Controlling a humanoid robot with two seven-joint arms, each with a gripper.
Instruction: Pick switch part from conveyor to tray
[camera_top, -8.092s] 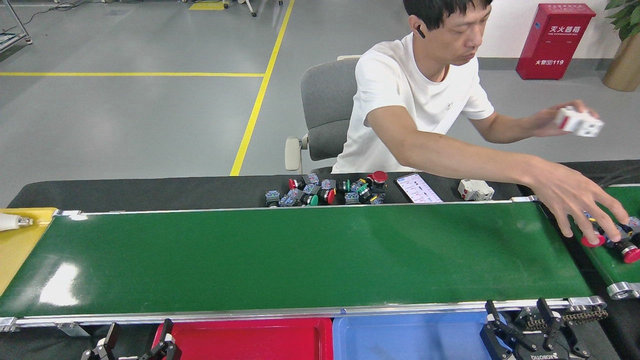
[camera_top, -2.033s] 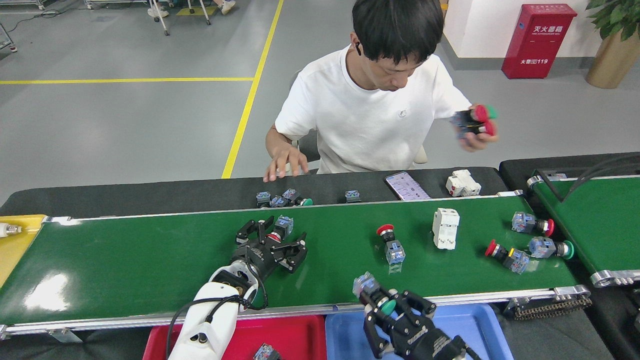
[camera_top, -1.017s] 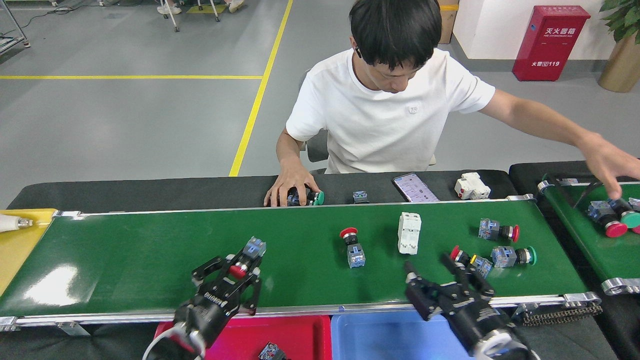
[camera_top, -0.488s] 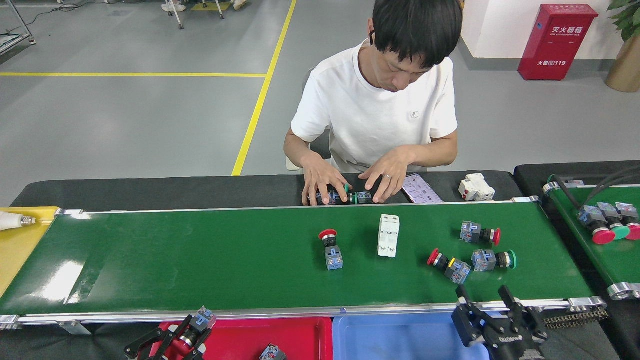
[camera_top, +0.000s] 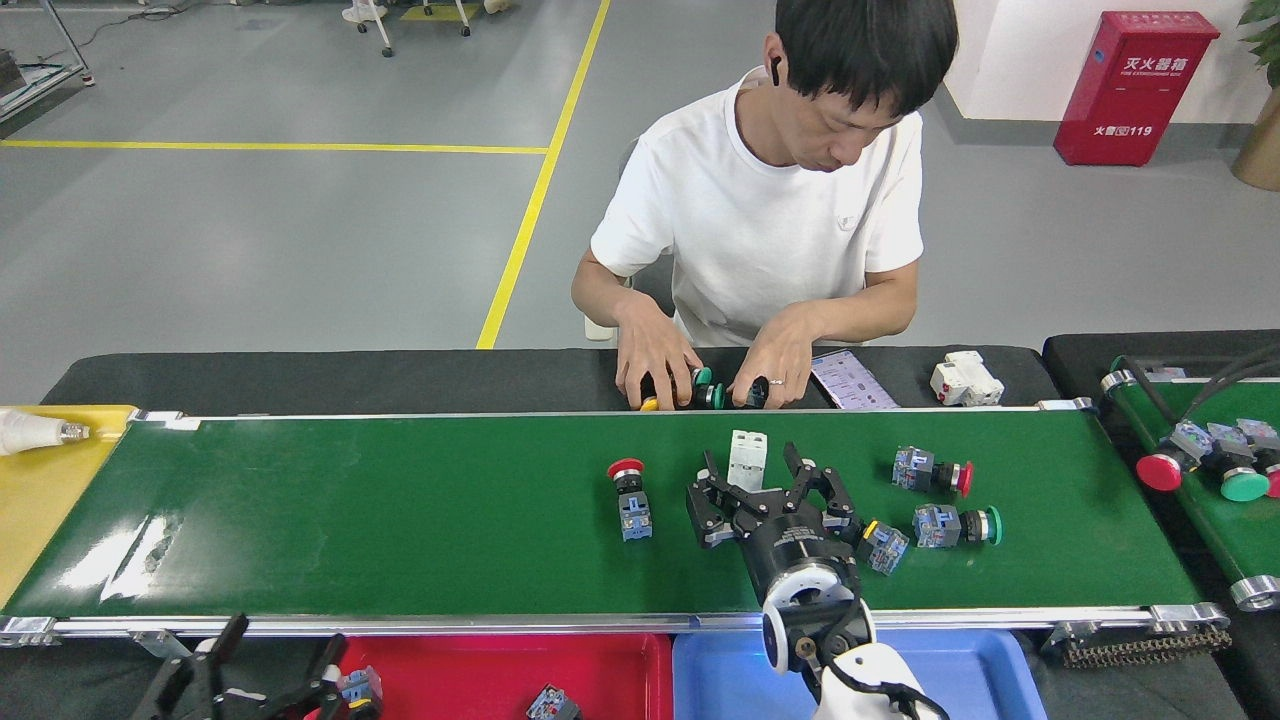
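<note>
Our right gripper's (camera_top: 770, 478) fingers (camera_top: 705, 497) are spread wide over the conveyor (camera_top: 400, 520), holding nothing, with the white breaker block (camera_top: 746, 458) showing in the gap between them at about 12 o'clock from the wrist. The block looks like the part we are set to take: it lies flat on the belt, long axis running 12 to 6 o'clock, across the belt's width, its near end hidden behind our palm. The open fingers stand at 9 and 3 o'clock of it, so a closing grip would bear on its two long sides, which we judge the right way to take it. We cannot tell whether the fingertips are down at belt level or still above the block.

Just at 4 o'clock from our palm a small switch (camera_top: 885, 547) lies almost touching the gripper. A red mushroom button (camera_top: 630, 492) lies at 9 o'clock, cap toward the far edge.

Our left gripper (camera_top: 270, 680) sits low at 7 o'clock beside the red tray (camera_top: 480, 670), fingers apart, with a blue switch part (camera_top: 358, 688) right by one fingertip; it is not held. The right arm is plainly nearer the block. The blue tray (camera_top: 720, 675) lies beneath that arm
</note>
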